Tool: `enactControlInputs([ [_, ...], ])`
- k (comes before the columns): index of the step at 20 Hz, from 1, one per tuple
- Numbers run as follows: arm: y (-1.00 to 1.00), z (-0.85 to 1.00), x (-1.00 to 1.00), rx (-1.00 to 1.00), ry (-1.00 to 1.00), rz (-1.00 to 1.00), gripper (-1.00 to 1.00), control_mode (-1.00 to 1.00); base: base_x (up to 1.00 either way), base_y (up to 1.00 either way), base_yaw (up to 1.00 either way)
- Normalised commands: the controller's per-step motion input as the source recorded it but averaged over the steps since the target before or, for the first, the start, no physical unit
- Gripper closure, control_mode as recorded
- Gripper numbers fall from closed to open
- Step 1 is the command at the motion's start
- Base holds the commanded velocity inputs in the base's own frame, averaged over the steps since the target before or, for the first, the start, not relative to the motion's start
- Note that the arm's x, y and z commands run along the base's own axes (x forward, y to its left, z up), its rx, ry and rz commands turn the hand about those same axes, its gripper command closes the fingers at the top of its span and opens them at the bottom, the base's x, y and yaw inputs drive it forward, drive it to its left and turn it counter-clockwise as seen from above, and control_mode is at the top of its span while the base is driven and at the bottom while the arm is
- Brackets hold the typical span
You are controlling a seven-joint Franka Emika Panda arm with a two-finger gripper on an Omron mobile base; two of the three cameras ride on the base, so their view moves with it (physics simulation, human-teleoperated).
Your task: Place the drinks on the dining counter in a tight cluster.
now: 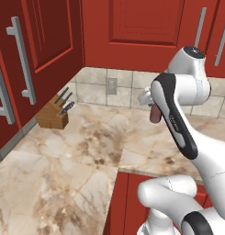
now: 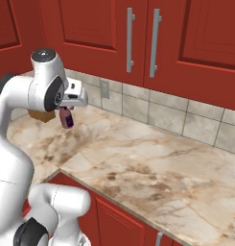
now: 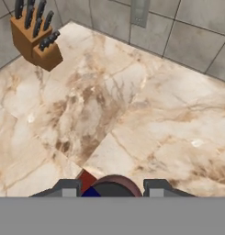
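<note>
We hold the maroon can (image 2: 66,117) clamped in our hand (image 3: 111,189), lifted well above the marble wall worktop (image 1: 86,142), near the corner where the knife block (image 1: 54,112) stands. The dining counter is not before us, so a long carry likely remains. A swing of the arm could loosen the can, or clip the red cabinets (image 2: 138,38) close behind.
</note>
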Motion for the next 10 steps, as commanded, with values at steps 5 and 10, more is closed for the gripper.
enactControlInputs([
  [5,-0.07,0.27,-0.41,0.00,-0.03,0.04,1.00,-1.00,0.00,0.00,0.00],
  [10,0.00,0.00,0.00,0.00,0.00,0.00,1.00,-1.00,0.00,0.00,0.00],
])
